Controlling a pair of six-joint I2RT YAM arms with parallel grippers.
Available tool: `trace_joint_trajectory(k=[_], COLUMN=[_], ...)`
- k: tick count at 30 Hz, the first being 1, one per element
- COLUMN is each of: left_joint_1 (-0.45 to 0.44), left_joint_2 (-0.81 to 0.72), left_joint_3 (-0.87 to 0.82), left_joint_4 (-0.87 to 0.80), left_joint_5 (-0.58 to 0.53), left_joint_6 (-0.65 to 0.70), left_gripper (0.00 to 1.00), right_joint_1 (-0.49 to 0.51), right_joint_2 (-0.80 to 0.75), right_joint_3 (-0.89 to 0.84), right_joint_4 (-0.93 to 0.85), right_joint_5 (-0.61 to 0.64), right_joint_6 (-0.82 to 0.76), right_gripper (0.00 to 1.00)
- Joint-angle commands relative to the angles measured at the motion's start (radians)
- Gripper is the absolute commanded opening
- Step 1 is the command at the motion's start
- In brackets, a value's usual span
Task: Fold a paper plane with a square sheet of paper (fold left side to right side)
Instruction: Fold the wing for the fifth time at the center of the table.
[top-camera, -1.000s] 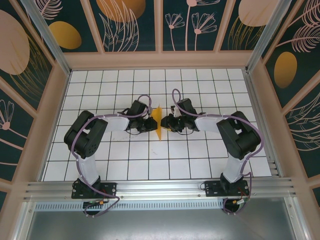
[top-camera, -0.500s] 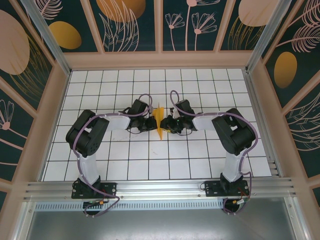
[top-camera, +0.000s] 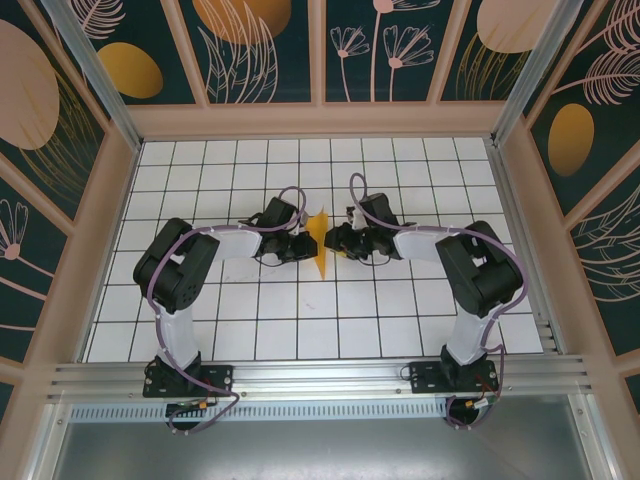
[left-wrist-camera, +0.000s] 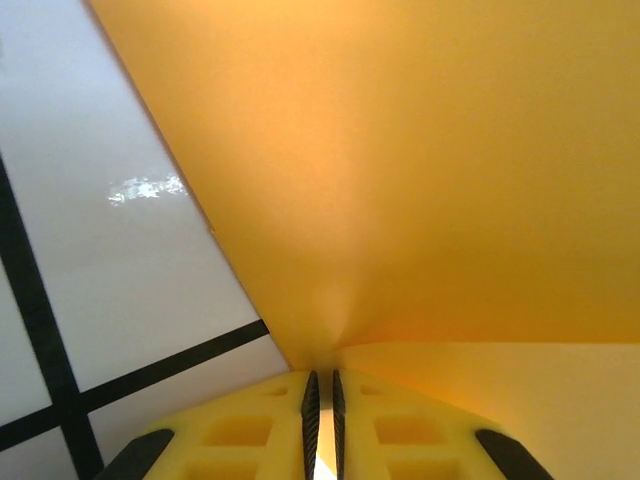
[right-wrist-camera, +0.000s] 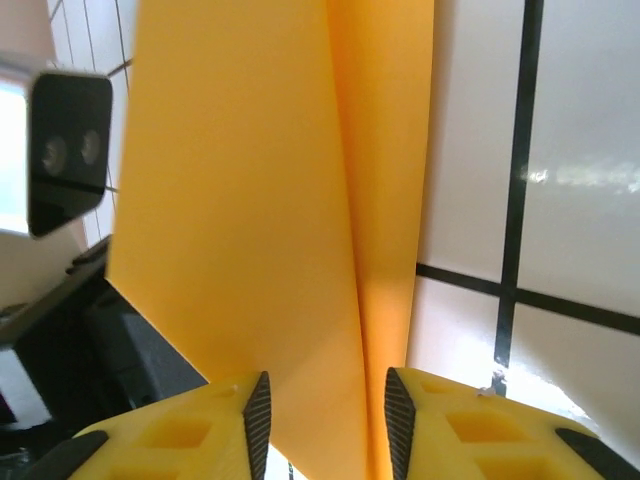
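Left gripper (left-wrist-camera: 322, 398) at paper (left-wrist-camera: 400, 170) edge, jaws nearly closed | right gripper (right-wrist-camera: 325, 415) parted, folded paper between its jaws, apparently unclamped | step: mid-fold, paper upright between grippers | next: likely close right, press crease flat

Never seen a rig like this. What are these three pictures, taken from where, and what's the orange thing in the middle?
Two robot arms are bolted at the near edge of a white gridded table, each ending in a two-finger gripper. The wide picture looks down from above and behind: left arm on the left, right arm on the right. The other two come from wrist cameras, so the yellow fingers are each arm's own. The orange thing is folded paper, up on edge between the grippers. The left gripper is slightly open at its edge; the right gripper has its jaws apart with the paper between them.
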Motion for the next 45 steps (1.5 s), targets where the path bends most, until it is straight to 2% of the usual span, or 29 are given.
trace_joint_trajectory(k=[1, 6, 20, 28, 39, 45], left_joint_1=[-0.002, -0.004, -0.005, -0.004, -0.004, 0.002], left_joint_2=[0.056, 0.067, 0.101, 0.097, 0.057, 0.001], left_joint_3=[0.012, 0.028, 0.054, 0.053, 0.049, 0.036], left_joint_4=[-0.037, -0.058, -0.091, -0.089, -0.101, -0.109], left_joint_5=[-0.054, -0.071, -0.089, -0.091, -0.116, -0.122], left_joint_6=[0.029, 0.037, 0.045, 0.046, 0.055, 0.059], left_gripper=[0.2, 0.27, 0.3, 0.21, 0.17, 0.18], right_joint_1=[-0.007, -0.016, -0.017, -0.008, 0.0, 0.002], right_joint_2=[-0.034, -0.034, 0.014, 0.061, 0.106, 0.118], right_joint_3=[-0.01, -0.01, -0.003, 0.021, 0.043, 0.048], right_joint_4=[0.039, 0.033, 0.043, 0.027, 0.012, -0.003], right_joint_5=[-0.023, -0.019, -0.011, -0.011, 0.001, 0.006], right_joint_6=[-0.014, -0.018, -0.016, -0.021, -0.022, -0.027], right_gripper=[0.42, 0.44, 0.43, 0.42, 0.42, 0.42])
